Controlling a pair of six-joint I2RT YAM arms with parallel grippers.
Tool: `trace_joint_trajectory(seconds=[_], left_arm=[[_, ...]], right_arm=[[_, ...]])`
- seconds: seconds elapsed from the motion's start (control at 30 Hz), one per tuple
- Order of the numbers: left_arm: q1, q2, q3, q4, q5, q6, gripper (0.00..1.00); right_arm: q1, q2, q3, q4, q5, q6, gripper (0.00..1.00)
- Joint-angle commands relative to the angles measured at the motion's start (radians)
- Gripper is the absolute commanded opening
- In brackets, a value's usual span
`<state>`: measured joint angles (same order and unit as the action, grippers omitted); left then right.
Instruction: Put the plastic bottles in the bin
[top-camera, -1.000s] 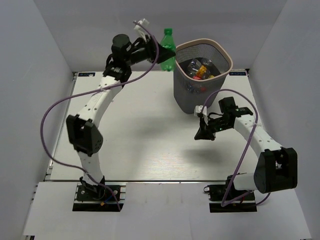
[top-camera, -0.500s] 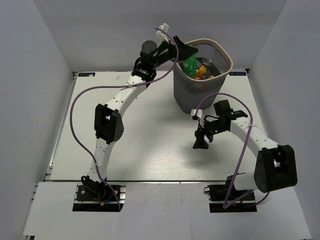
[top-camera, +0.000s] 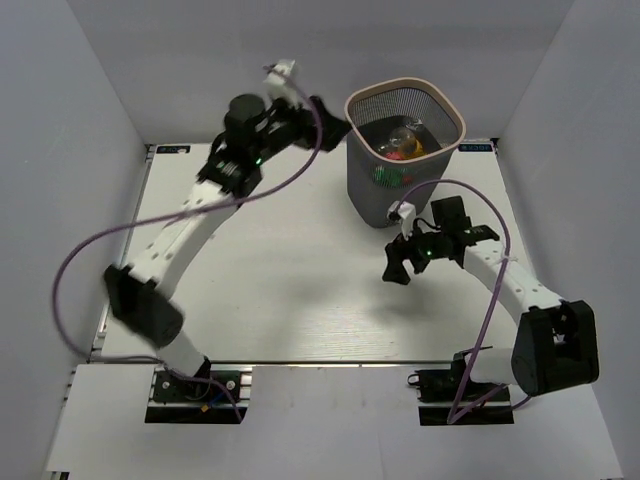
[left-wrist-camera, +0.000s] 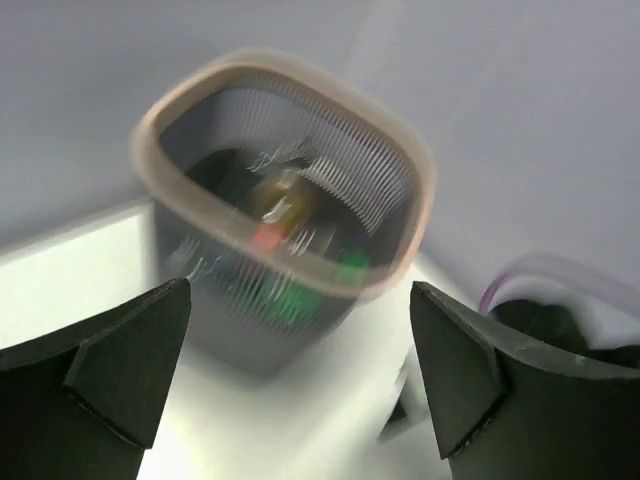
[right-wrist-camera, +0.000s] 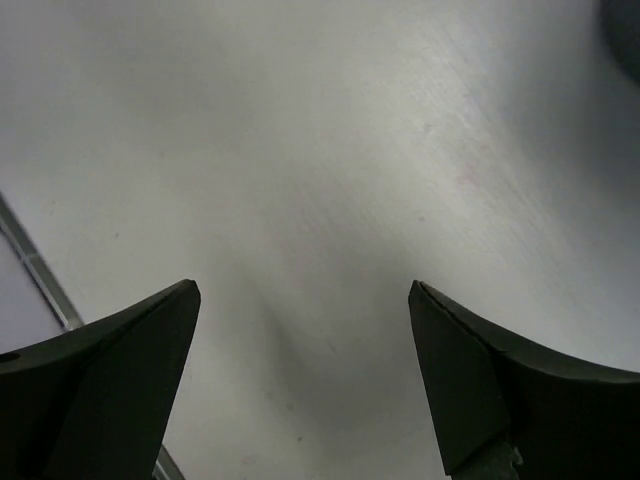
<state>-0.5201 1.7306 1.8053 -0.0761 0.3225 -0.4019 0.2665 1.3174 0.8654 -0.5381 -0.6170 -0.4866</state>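
The bin (top-camera: 368, 190), dark wire mesh with a pale rim, stands at the table's back right. Several plastic bottles (top-camera: 401, 146) lie inside it, with red, orange, clear and green showing. My left gripper (top-camera: 337, 124) hangs open and empty just left of the bin's rim, level with its top. Its wrist view shows the bin (left-wrist-camera: 200, 300) blurred ahead, bottles (left-wrist-camera: 285, 215) inside, between the spread fingers of that gripper (left-wrist-camera: 300, 290). My right gripper (top-camera: 394, 265) is open and empty over bare table in front of the bin; its wrist view shows this gripper (right-wrist-camera: 303, 290) above the white tabletop, with the table's edge at the left and a bit of the dark bin at the upper right.
White walls close in the table (top-camera: 280, 270) on the left, back and right. Purple cables (top-camera: 90, 245) loop off both arms. The right arm (left-wrist-camera: 560, 325) shows at the lower right of the left wrist view, near the bin's front.
My left gripper carried a green bottle over the bin, let it go inside, and drew back to the left. My right gripper went from shut to open, staying in front of the bin.
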Motion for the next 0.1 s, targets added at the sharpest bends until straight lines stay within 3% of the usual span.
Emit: trace_joint_trajectory(seconds=[0.0, 0.07], left_arm=[[0.011, -0.324, -0.340, -0.211, -0.193, 0.245, 1.00], [0.011, -0.435, -0.539, -0.211, -0.262, 0.259, 1.00]], right_arm=[[-0.004, -0.075, 0.032, 0.151, 0.176, 0.216, 0.90], [-0.009, -0.086, 0.047, 0.177, 0.253, 0.274, 0.90]])
